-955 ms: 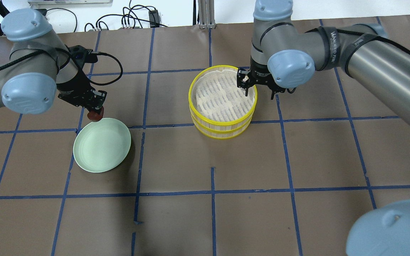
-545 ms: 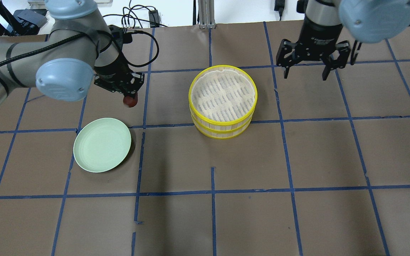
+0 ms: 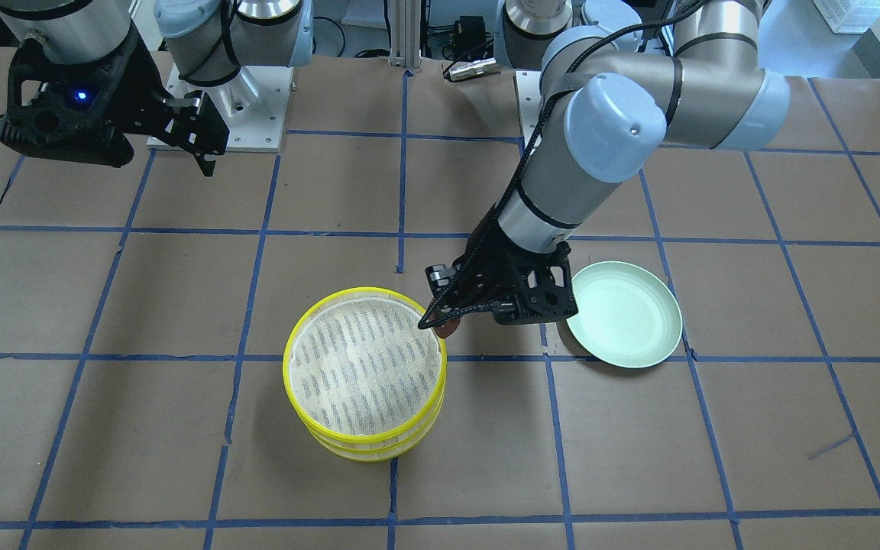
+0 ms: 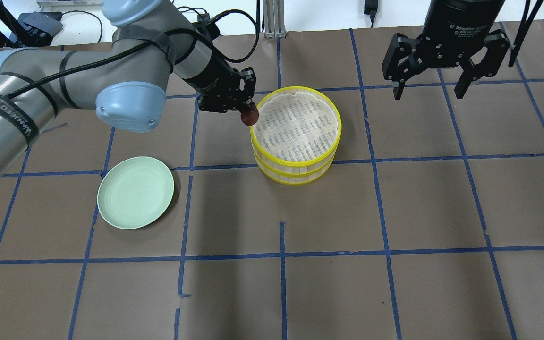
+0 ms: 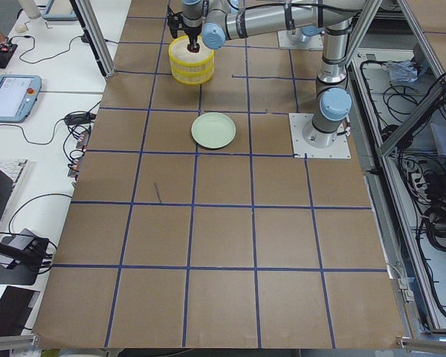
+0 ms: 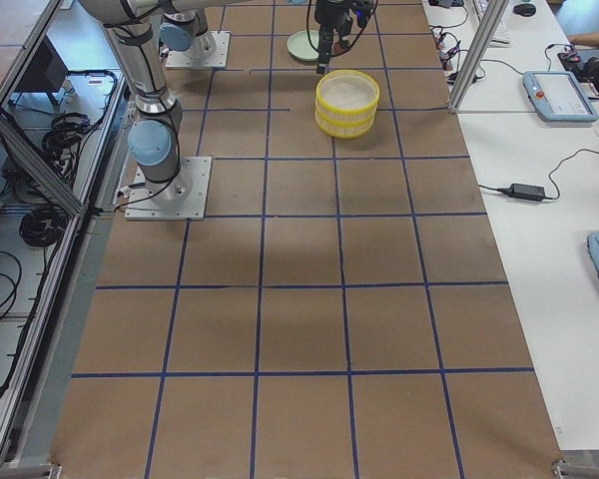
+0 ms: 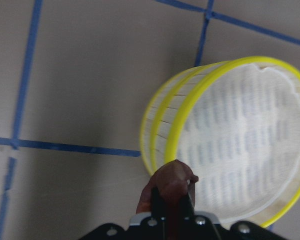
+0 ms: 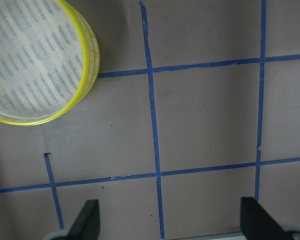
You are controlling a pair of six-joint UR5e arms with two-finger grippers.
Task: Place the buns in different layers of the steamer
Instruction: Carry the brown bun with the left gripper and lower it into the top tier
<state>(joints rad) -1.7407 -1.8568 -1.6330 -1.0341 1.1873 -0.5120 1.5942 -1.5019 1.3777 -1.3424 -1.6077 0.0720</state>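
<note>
My left gripper (image 4: 247, 111) is shut on the reddish-brown bun (image 4: 249, 115) and holds it just over the left rim of the steamer (image 4: 295, 134), a stack of two yellow-rimmed trays with a whitish mesh liner. The bun also shows in the left wrist view (image 7: 171, 184) and the front view (image 3: 449, 327), next to the steamer (image 3: 365, 372). The top tray's mesh is bare. My right gripper (image 4: 430, 90) is open and empty, raised to the far right of the steamer. The white bun is not in view.
A pale green plate (image 4: 135, 192) with nothing on it sits to the left front of the steamer, also in the front view (image 3: 623, 313). The table is brown paper with blue tape lines. Cables lie along the far edge.
My left gripper has carried the reddish-brown bun from beside the plate rightward to the steamer's left rim. My right gripper has left the steamer's rim, risen and drawn back to the far right.
</note>
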